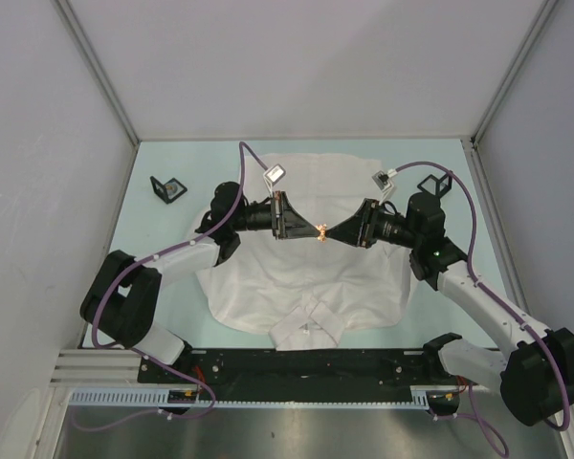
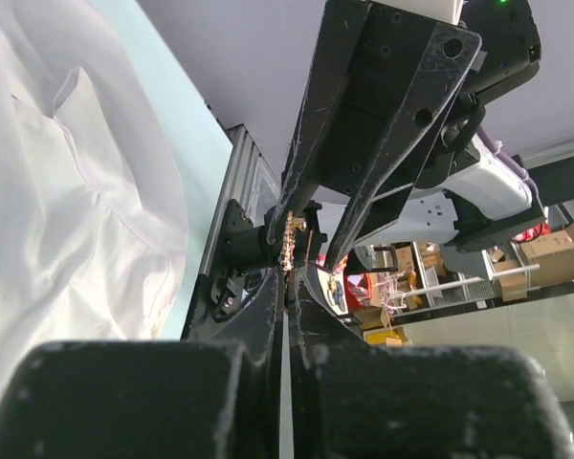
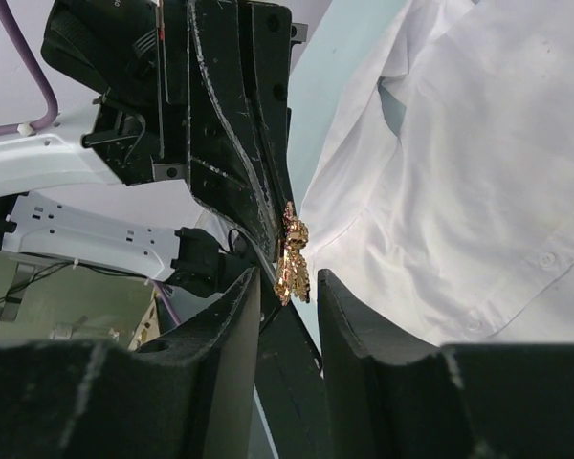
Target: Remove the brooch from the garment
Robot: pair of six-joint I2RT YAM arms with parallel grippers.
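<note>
The white shirt (image 1: pixel 297 277) lies spread flat on the pale teal table, collar toward the arms. A small gold brooch (image 1: pixel 320 230) hangs above its middle, between both grippers' tips. My left gripper (image 1: pixel 312 230) is shut on the brooch (image 2: pixel 288 245); its jaws show only a thin slit. My right gripper (image 1: pixel 332 232) is open, with one finger on each side of the brooch (image 3: pixel 293 254), not pinching it. The shirt (image 3: pixel 478 172) lies below, and no fabric clings to the brooch. In the left wrist view the right gripper's fingers (image 2: pixel 311 163) spread around it.
A small black stand (image 1: pixel 169 188) sits at the table's back left and another (image 1: pixel 438 182) at the back right. Grey enclosure walls surround the table. A black rail (image 1: pixel 306 363) runs along the near edge by the arm bases.
</note>
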